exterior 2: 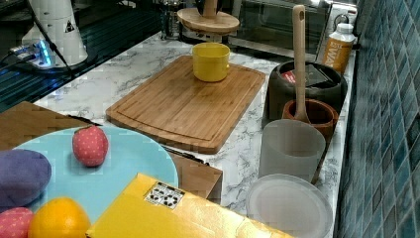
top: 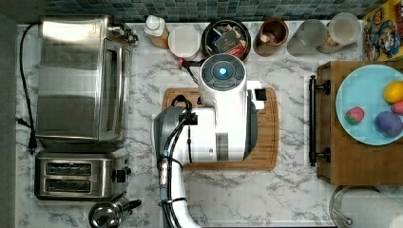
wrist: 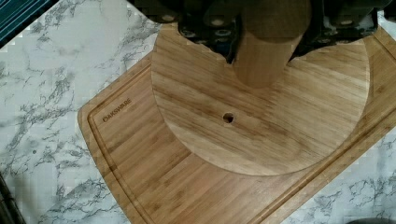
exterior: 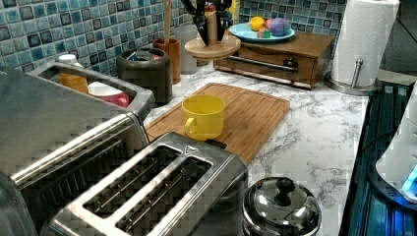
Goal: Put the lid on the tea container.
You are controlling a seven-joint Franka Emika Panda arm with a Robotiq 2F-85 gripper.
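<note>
Tea container [top: 226, 39]: a round, dark brown-black canister that stands open at the back of the marble counter [exterior: 319, 132], against the blue tiled wall [exterior: 59, 29]. Dark and tan packets lie loose inside it.
Neighbours: in the top view a white round jar [top: 184, 42] is just on its left and a brown wooden cup [top: 271, 36] just on its right; in the right view a tall wooden spoon [exterior 2: 298, 59] stands in this cup, very near the canister's rim.
Lid [exterior: 212, 47]: a flat round wooden disc with a thick wooden knob in the middle and one small hole in its face [wrist: 228, 117].
Gripper [exterior: 211, 19]: the black fingers are closed around the knob and hold the lid in the air, level.
Position of lid: above the bamboo cutting board [exterior 2: 185, 101], and above a yellow mug [exterior: 203, 117] that stands on it; the container is to the side, well apart from the lid.
Step, as I judge: carrying the lid to the canister, not yet over it.
Risk 1: the disc is wide, so on the way down its edge could strike the spoon or the wooden cup, because they stand so close.
Risk 2: if the lid comes off centre or tilted, it may sit on one side of the rim and slide off after release.
Risk 3: a packet that stands too high could keep the lid from lying flat.
</note>
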